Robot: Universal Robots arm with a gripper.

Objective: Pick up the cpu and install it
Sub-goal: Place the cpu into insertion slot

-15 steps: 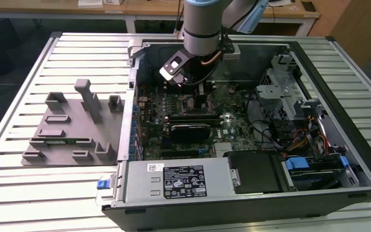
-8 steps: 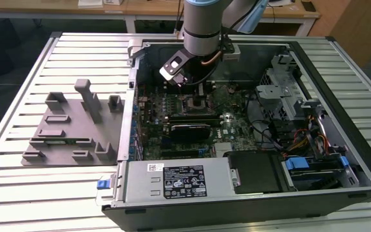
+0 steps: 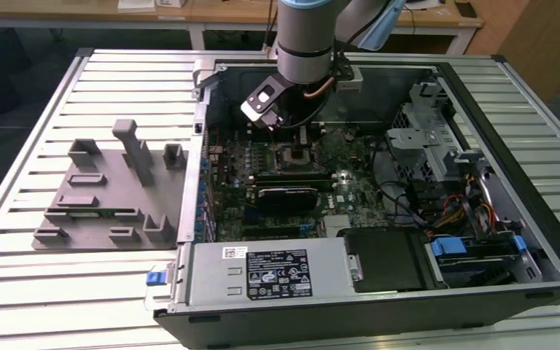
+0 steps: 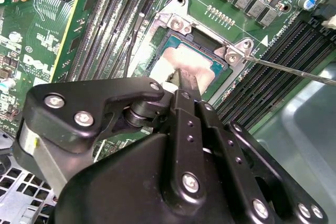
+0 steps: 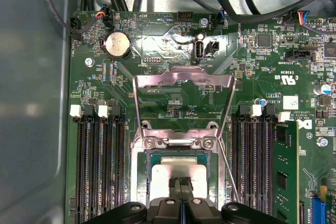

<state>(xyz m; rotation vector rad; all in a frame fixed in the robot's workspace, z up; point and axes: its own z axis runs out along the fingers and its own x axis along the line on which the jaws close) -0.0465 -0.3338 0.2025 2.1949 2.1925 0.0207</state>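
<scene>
Item: cpu (image 5: 163, 174), small square chip with a silver-grey top plate, lying flat inside the open socket (image 5: 181, 145) of the motherboard (image 3: 358, 182); whether it is fully seated or just resting on the contacts cannot be told. Gripper (image 5: 181, 183): fingers pressed together with no gap, tips at the middle of the chip's top plate, pinching nothing; judged to be bearing down on the chip rather than carrying it. Load plate (image 5: 184, 80): swung up and back from the socket, which leaves the opening free for the chip. Retaining lever (image 4: 294, 70): thin rod, released and angled away to one side. Memory slots (image 5: 100, 166): flank the socket. Grey plastic fixture (image 3: 105, 189): on the slatted table, on the exterior view's left, well apart from the case.
</scene>
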